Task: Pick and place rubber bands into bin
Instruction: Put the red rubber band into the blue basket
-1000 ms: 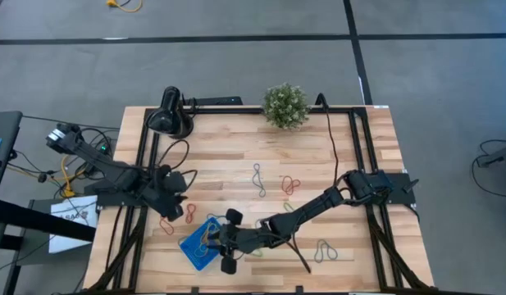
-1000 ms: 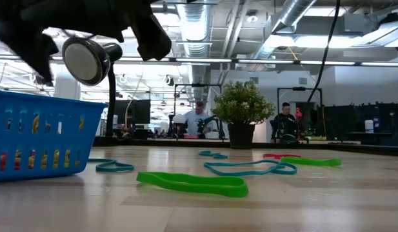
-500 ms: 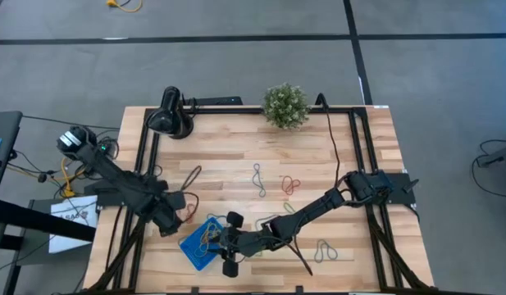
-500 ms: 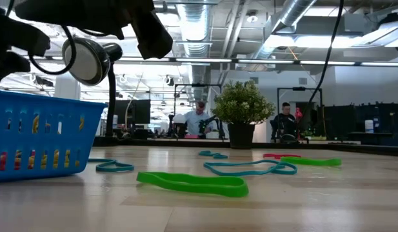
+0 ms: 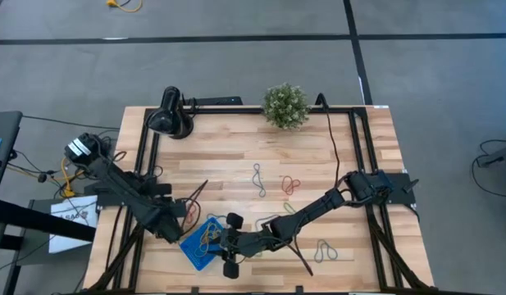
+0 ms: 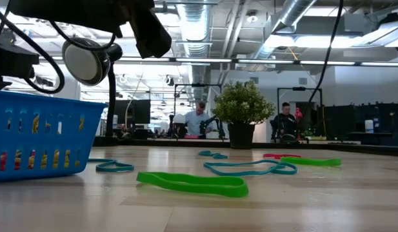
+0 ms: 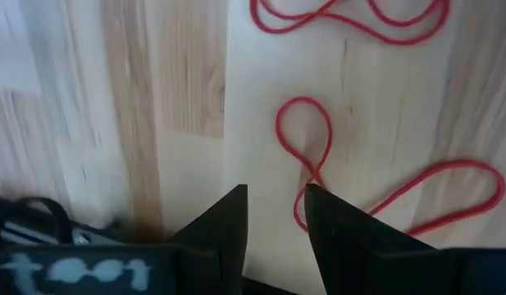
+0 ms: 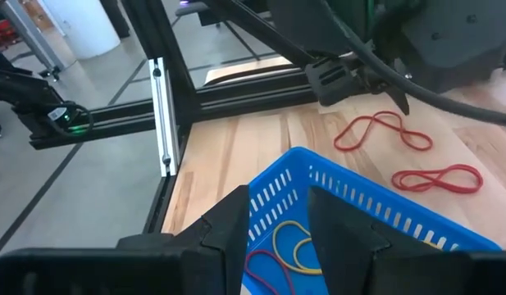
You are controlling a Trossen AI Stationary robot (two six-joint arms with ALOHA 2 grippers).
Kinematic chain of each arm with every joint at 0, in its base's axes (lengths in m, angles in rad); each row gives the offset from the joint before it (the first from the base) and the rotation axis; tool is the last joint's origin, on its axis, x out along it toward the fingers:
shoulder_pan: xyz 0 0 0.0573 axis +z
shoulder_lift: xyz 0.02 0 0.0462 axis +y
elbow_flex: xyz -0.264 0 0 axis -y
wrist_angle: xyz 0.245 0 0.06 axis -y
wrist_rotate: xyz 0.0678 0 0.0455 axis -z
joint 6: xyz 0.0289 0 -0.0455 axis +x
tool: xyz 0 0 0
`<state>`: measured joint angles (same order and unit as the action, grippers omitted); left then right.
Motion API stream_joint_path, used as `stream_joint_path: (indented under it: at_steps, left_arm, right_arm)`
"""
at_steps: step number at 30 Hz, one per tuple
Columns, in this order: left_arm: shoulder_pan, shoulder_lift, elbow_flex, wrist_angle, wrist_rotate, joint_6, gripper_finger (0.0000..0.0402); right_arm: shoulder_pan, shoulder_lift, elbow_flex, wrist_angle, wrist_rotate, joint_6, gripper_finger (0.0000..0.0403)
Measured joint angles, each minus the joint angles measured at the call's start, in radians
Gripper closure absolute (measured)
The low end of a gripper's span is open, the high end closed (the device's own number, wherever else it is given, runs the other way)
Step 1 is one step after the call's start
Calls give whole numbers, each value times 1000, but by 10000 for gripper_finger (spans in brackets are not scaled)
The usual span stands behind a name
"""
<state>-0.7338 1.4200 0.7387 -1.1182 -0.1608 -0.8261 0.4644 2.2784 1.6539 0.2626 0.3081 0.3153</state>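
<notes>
The blue bin (image 5: 197,246) sits near the table's front edge, left of centre, with yellow and red rubber bands (image 8: 287,244) lying inside. My right gripper (image 8: 277,205) hangs open over the bin's right side (image 5: 222,243). My left gripper (image 7: 273,197) points steeply down just left of the bin (image 5: 169,231). It is open above bare wood, right beside a twisted red band (image 7: 308,156). A second red band (image 7: 351,18) lies beyond it. Grey-blue (image 5: 257,179), red (image 5: 291,185) and green (image 5: 285,209) bands lie flat mid-table.
A black lamp (image 5: 170,115) and a small potted plant (image 5: 285,105) stand at the far edge. Black frame rails (image 5: 146,156) run along both sides of the table. A grey band (image 5: 325,251) lies near the front right. Cables trail off the left side.
My left gripper has swung toward the table's near edge and come down beside the bin, tipping over until it points steeply at the table by the red bands. The right arm has kept still.
</notes>
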Motion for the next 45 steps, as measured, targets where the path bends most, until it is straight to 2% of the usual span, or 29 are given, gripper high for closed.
stream_joint_path:
  at_steps: [7,11,13,16,20,28,38,41,45]
  left_arm:
    - [0,-85,-16,-8,-12,47,290]
    - [0,-199,-106,27,-23,-4,290]
    - [0,-269,-172,104,-28,-68,290]
    - [0,-359,-258,315,-26,-152,290]
    - [0,-416,-319,491,-7,-150,290]
    - [0,-389,-321,426,7,-145,290]
    - [-1,-233,-312,442,18,-131,290]
    - [-1,-221,-311,441,15,-131,291]
    - [-1,-227,-309,442,6,-131,310]
  right_arm:
    - [0,0,0,0,0,0,284]
    - [0,0,0,0,0,0,284]
    - [0,0,0,0,-1,0,284]
    - [0,-1,0,0,-1,0,284]
    - [-8,-1,0,3,-2,0,284]
    - [-16,-1,0,4,-3,0,284]
    - [-15,-1,0,3,-27,0,284]
    - [-15,-1,0,3,-40,0,284]
    - [-15,-1,0,4,-45,0,284]
